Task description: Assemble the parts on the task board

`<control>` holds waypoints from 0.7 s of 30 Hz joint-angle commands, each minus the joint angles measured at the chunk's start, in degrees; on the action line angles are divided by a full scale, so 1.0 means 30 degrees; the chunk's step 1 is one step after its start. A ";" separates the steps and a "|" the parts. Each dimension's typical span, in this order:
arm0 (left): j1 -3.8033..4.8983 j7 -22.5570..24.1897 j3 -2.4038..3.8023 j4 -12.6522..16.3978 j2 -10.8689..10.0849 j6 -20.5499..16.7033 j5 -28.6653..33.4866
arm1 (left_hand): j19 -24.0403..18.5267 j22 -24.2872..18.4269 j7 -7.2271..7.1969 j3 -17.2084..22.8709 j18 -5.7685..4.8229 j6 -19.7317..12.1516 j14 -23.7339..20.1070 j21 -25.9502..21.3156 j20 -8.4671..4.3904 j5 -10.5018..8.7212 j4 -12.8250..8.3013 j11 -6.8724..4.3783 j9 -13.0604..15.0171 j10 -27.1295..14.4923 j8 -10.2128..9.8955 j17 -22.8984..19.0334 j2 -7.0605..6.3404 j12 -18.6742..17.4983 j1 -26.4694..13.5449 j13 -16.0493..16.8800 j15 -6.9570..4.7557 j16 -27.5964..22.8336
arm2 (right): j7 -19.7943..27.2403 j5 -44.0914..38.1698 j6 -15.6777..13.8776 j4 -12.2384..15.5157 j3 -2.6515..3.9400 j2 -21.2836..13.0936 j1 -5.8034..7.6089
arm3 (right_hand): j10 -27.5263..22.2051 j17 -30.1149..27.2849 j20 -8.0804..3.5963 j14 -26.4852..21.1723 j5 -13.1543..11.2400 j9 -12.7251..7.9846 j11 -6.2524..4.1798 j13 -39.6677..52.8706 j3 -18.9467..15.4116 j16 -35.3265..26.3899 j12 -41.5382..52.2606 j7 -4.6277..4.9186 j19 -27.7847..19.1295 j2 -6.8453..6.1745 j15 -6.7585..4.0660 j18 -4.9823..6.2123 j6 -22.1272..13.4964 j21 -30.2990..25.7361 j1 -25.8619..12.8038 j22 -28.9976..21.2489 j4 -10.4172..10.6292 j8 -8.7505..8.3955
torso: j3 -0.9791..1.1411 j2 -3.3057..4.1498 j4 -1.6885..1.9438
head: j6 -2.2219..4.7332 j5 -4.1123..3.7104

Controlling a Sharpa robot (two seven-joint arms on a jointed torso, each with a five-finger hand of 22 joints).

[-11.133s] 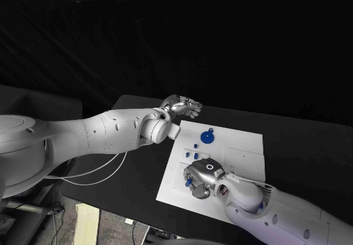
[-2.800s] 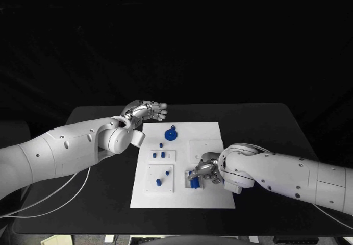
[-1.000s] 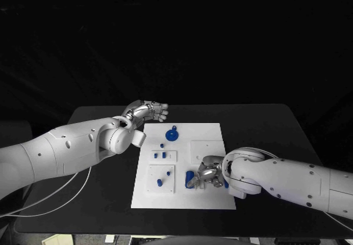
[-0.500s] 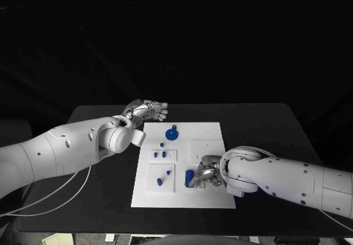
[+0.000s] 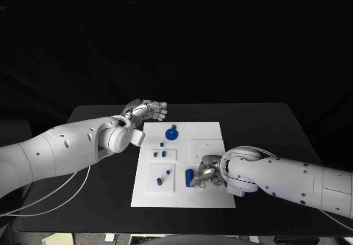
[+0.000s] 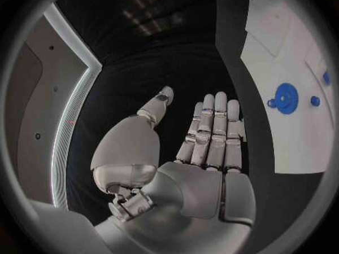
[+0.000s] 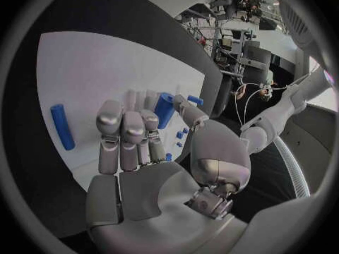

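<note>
Fingers [image 7: 126, 131] of right hand [image 5: 209, 175] curled over board [image 5: 206, 133], near side. Cannot tell if they grip blue peg [image 7: 164, 109] by fingertips. Second blue peg [image 7: 62, 126] lies flat on board, apart from hand. Left hand [image 5: 146, 109] at board's far left corner, over table [image 5: 257, 120], fingers [image 6: 212, 124] straight and close together, holding nothing. Blue gear [image 5: 171, 135] sits on board's far part.

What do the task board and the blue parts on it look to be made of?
Task board: probably rigid plastic or coated sheet, white, matte, showing no glare. Blue gear and blue cylinder: likely moulded or printed plastic, with uniform saturated colour and a dull sheen. None certain.
</note>
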 commanded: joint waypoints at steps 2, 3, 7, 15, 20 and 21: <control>0.0021 0.0185 0.0009 0.0048 0.0002 0.0287 -0.0002 | -0.0110 0.0021 0.0021 -0.0089 0.0166 -0.0151 -0.0128 -0.0068 0.0079 -0.0031 0.0014 -0.0019 -0.0028 -0.0056 0.0042 0.0035 0.0019 0.0017 -0.0126 -0.0017 0.0053 -0.0117 | -0.0001 0.0033 0.0721 -0.0029 0.0003 -0.0050 0.0003 | 0.0111 0.0044 0.0176 0.0050 0.0074 -0.0081 0.0007 -0.0003 0.0537 -0.0089 -0.0099 -0.0014 0.0032 0.0158 -0.0134 0.1736 0.0176 0.0020 -0.0184 0.0234 0.0160 -0.0158 | 0.0013 0.0000 -0.0002 | -0.0028 0.0032; 0.0021 0.0185 0.0009 0.0048 0.0000 0.0289 -0.0002 | -0.0112 0.0023 0.0015 -0.0085 0.0169 -0.0142 -0.0131 -0.0073 0.0077 -0.0030 0.0009 -0.0024 -0.0028 -0.0048 0.0048 0.0041 0.0028 0.0022 -0.0117 -0.0016 0.0053 -0.0123 | -0.0012 0.0059 0.0789 -0.0015 0.0003 -0.0035 0.0003 | 0.0110 0.0048 0.0187 0.0051 0.0097 -0.0099 0.0013 0.0002 0.0627 -0.0097 -0.0105 -0.0005 0.0034 0.0168 -0.0126 0.1736 0.0176 0.0024 -0.0267 0.0237 0.0220 -0.0176 | 0.0011 -0.0001 -0.0006 | -0.0032 0.0040; 0.0021 0.0196 0.0009 0.0050 -0.0002 0.0307 -0.0002 | -0.0115 0.0026 0.0012 -0.0084 0.0172 -0.0140 -0.0133 -0.0079 0.0076 -0.0029 -0.0003 -0.0027 -0.0029 -0.0047 0.0051 0.0049 0.0026 0.0022 -0.0106 -0.0017 0.0052 -0.0130 | 0.0054 0.0072 0.0939 0.0007 0.0003 -0.0033 0.0001 | 0.0105 0.0072 0.0200 0.0060 0.0735 -0.0143 0.0033 0.0033 0.0964 -0.0108 -0.0110 0.0006 0.0036 0.0182 -0.0113 0.1736 0.0194 0.0062 -0.0297 0.0264 0.0054 -0.0216 | 0.0009 0.0001 -0.0020 | -0.0052 0.0065; 0.0021 0.0169 0.0009 0.0046 -0.0006 0.0316 -0.0002 | -0.0117 0.0032 0.0008 -0.0081 0.0176 -0.0139 -0.0134 -0.0087 0.0074 -0.0028 -0.0021 -0.0030 -0.0031 -0.0044 0.0054 0.0062 0.0028 0.0023 -0.0086 -0.0018 0.0051 -0.0141 | 0.0227 0.0826 0.1329 0.0003 0.0003 0.0027 0.0001 | 0.0107 0.0108 0.0249 0.0087 0.1599 -0.0180 0.0059 0.0080 0.0848 -0.0121 -0.0112 0.0030 0.0062 0.0021 -0.0086 0.1736 0.0209 0.0126 -0.0644 0.0282 -0.0338 -0.0255 | 0.0004 0.0001 -0.0001 | -0.0047 0.0058; 0.0021 0.0156 0.0009 0.0050 -0.0002 0.0347 -0.0002 | -0.0117 0.0039 0.0006 -0.0074 0.0180 -0.0139 -0.0133 -0.0096 0.0073 -0.0025 -0.0047 -0.0030 -0.0035 -0.0045 0.0057 0.0080 0.0029 0.0021 -0.0052 -0.0020 0.0050 -0.0153 | -0.0042 0.0035 0.0826 -0.0097 0.0003 0.0049 0.0001 | 0.0105 0.0132 0.0248 0.0096 0.0879 -0.0182 0.0050 0.0112 0.0204 -0.0136 -0.0116 0.0026 0.0057 -0.0215 -0.0090 0.1736 0.0220 0.0136 -0.0975 0.0268 -0.0690 -0.0260 | -0.0012 0.0001 0.0000 | -0.0055 0.0049; 0.0021 0.0152 0.0009 0.0050 -0.0002 0.0371 -0.0006 | -0.0116 0.0043 0.0005 -0.0070 0.0182 -0.0141 -0.0132 -0.0098 0.0073 -0.0025 -0.0057 -0.0031 -0.0036 -0.0045 0.0058 0.0086 0.0032 0.0021 -0.0037 -0.0021 0.0049 -0.0157 | -0.0067 0.0013 0.0866 -0.0101 0.0003 0.0051 0.0001 | 0.0113 0.0138 0.0243 0.0099 0.0766 -0.0181 0.0044 0.0116 0.0125 -0.0137 -0.0116 0.0021 0.0060 -0.0258 -0.0093 0.1736 0.0234 0.0135 -0.1020 0.0264 -0.0718 -0.0256 | -0.0012 0.0001 0.0000 | -0.0055 0.0049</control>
